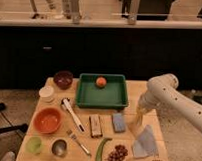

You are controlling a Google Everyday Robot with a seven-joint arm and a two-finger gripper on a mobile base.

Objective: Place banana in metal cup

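Observation:
The metal cup (59, 147) is small, round and grey, and stands near the table's front left, between a light-green cup (34, 143) and a fork (79, 142). My gripper (138, 118) points down over the right side of the table, far to the right of the metal cup. A pale-yellow elongated shape shows at the gripper's tip. I cannot tell whether it is the banana or part of the gripper. No other banana shows on the table.
A green tray (84, 101) holds an orange fruit (100, 81). Also on the table: orange bowl (47, 120), white cup (46, 93), dark red bowl (63, 78), white utensil (72, 114), brown bar (95, 126), blue sponge (118, 122), green cucumber (102, 150), grapes (117, 154), blue cloth (144, 142).

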